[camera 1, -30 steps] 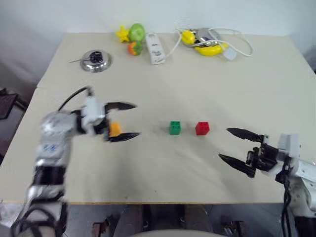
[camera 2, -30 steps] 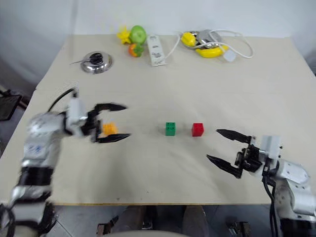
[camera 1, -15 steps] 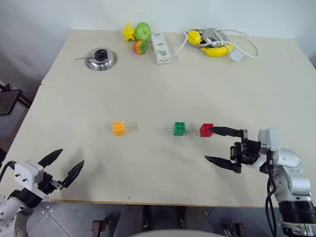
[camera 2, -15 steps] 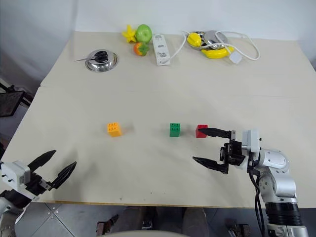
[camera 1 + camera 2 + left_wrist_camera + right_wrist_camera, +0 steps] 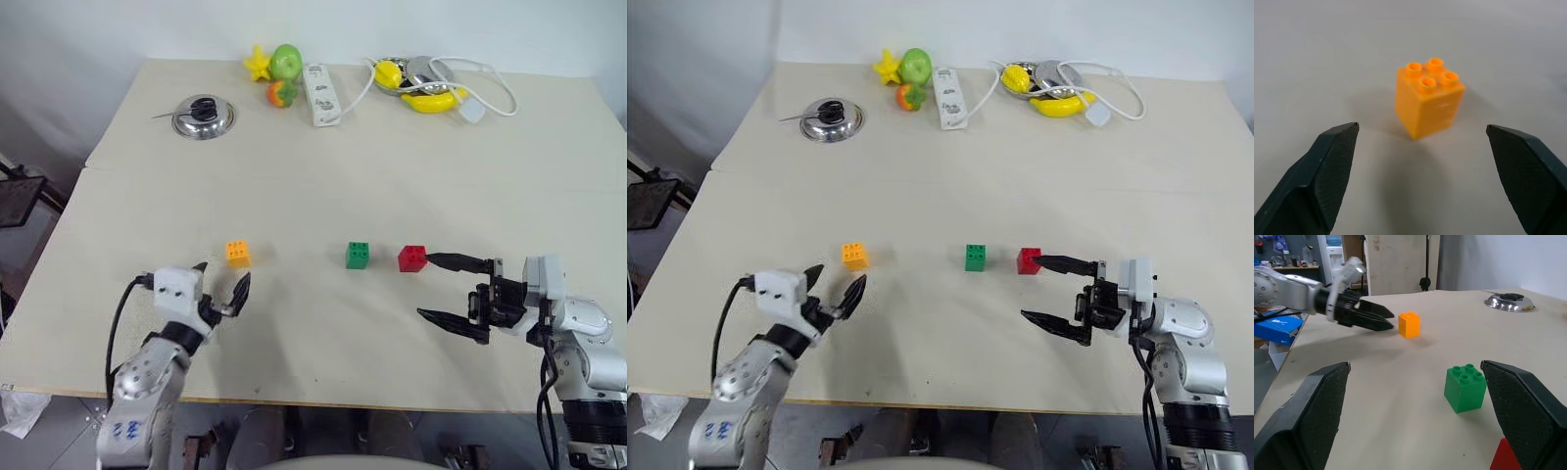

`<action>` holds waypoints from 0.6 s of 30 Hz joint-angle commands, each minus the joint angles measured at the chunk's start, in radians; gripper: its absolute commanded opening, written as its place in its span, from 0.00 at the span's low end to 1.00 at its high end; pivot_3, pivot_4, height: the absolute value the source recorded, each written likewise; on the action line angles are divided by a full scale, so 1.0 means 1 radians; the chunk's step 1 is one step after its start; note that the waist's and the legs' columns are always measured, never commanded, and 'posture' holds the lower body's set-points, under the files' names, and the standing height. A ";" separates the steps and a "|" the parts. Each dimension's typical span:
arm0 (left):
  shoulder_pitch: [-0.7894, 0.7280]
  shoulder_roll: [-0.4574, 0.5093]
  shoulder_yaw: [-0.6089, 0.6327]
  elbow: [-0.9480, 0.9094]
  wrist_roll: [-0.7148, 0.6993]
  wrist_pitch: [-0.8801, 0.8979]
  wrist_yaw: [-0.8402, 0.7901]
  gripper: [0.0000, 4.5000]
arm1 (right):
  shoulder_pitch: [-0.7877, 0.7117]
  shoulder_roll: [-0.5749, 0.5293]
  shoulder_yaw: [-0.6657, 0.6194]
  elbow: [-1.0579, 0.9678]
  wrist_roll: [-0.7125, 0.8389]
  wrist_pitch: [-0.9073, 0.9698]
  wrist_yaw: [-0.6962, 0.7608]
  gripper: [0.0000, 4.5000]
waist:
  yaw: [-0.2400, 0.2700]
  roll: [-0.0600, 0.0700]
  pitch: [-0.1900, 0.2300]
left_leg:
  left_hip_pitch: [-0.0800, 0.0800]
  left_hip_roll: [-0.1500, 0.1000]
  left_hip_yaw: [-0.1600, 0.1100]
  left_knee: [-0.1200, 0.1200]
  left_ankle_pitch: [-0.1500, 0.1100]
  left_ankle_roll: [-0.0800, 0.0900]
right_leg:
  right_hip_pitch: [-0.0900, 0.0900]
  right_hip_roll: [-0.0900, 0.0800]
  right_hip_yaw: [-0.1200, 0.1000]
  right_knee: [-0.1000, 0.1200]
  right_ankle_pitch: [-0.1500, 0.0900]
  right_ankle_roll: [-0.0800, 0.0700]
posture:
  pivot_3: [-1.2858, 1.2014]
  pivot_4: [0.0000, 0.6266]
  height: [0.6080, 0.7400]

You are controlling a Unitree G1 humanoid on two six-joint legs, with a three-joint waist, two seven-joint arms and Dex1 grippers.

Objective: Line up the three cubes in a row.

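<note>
**Cubes on the bench, both sets of jaws released**

Nearest the front edge of the bench (image 5: 323, 362), the left gripper (image 5: 219, 285) sits low with its jaws spread and empty, aimed at the orange cube (image 5: 237, 253) just beyond its tips. On the other side, the right gripper (image 5: 443, 290) lies sideways, jaws parted and holding nothing; its upper finger tip reaches right beside the red cube (image 5: 412, 258), though contact cannot be told. The green cube (image 5: 358, 255) stands just left of the red one, with a wider gap between it and the orange cube. All three sit upright, studs up, in a rough line across the middle.

Nothing lies between the cubes. Far back are a metal lid (image 5: 203, 117), toy fruits (image 5: 275, 72), a white power strip (image 5: 321, 93) and a bowl with a banana (image 5: 423, 85) and a white cable.

The left wrist view shows the orange cube's four studs between the fingers. The right wrist view shows the left gripper's tips close to the orange cube but apart.
</note>
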State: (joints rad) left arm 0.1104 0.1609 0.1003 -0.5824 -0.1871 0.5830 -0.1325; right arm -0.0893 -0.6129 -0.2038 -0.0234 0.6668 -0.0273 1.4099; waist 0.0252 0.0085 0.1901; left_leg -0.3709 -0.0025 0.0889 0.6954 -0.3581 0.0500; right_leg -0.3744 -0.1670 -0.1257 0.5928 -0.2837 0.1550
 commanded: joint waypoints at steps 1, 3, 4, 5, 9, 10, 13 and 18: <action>-0.049 -0.017 -0.055 0.004 0.035 0.059 0.049 0.98 | 0.012 -0.018 -0.029 -0.052 0.024 0.017 -0.009 1.00 | -0.002 0.000 0.000 | 0.000 0.000 0.000 0.000 0.000 0.000 | 0.000 0.000 0.000 0.000 0.000 0.000 | 0.52 0.24 1.00; -0.096 -0.030 -0.094 0.049 0.046 0.065 0.054 0.98 | 0.017 -0.019 -0.032 -0.063 0.026 0.031 -0.021 1.00 | -0.001 0.000 0.000 | 0.000 0.001 0.001 0.000 0.000 0.000 | 0.000 0.000 0.001 0.000 0.000 0.000 | 0.52 0.24 1.00; -0.116 -0.035 -0.112 0.066 0.057 0.066 0.059 0.98 | 0.020 -0.020 -0.032 -0.070 0.026 0.035 -0.023 1.00 | 0.000 0.000 0.000 | 0.000 0.000 0.001 0.000 0.000 0.000 | 0.000 0.000 0.001 0.000 0.000 0.000 | 0.52 0.24 1.00; -0.132 -0.034 -0.127 0.078 0.073 0.071 0.067 0.98 | 0.025 -0.019 -0.032 -0.077 0.028 0.042 -0.029 1.00 | 0.000 0.000 0.000 | 0.000 0.001 0.001 0.001 0.000 0.000 | 0.000 0.000 0.001 0.000 0.000 0.000 | 0.52 0.24 1.00; -0.133 -0.042 -0.136 0.086 0.102 0.102 0.102 0.90 | 0.046 -0.024 -0.039 -0.103 0.029 0.054 -0.042 1.00 | 0.001 0.000 0.000 | 0.000 0.000 0.000 0.001 0.000 0.000 | 0.000 0.000 0.001 -0.001 0.000 0.000 | 0.52 0.24 1.00; -0.129 -0.044 -0.130 0.088 0.106 0.098 0.108 0.85 | 0.049 -0.023 -0.042 -0.107 0.029 0.057 -0.047 1.00 | 0.001 0.000 0.000 | 0.000 0.000 0.000 0.001 0.000 0.000 | 0.000 0.000 0.001 0.000 0.000 0.000 | 0.52 0.24 1.00; -0.135 -0.027 -0.121 0.108 0.111 0.059 0.092 0.65 | 0.060 -0.024 -0.046 -0.119 0.030 0.062 -0.057 1.00 | 0.001 0.000 0.000 | 0.000 0.001 0.000 0.001 0.000 0.000 | 0.000 0.000 0.001 -0.001 0.000 0.000 | 0.52 0.24 1.00; -0.168 0.029 -0.113 0.187 0.101 -0.055 0.005 0.33 | 0.077 -0.021 -0.053 -0.138 0.026 0.067 -0.076 1.00 | 0.003 0.001 -0.001 | 0.000 0.001 0.000 0.002 0.000 0.000 | 0.000 0.000 0.001 0.000 0.000 0.000 | 0.52 0.24 1.00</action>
State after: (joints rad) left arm -0.0480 0.1768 -0.0098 -0.4141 -0.0797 0.5759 -0.0907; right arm -0.0221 -0.6213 -0.2235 -0.1218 0.6719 0.0429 1.3404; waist 0.0283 0.0095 0.1895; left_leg -0.3709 -0.0019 0.0892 0.6976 -0.3584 0.0496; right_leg -0.3744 -0.1673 -0.1248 0.5931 -0.2837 0.1550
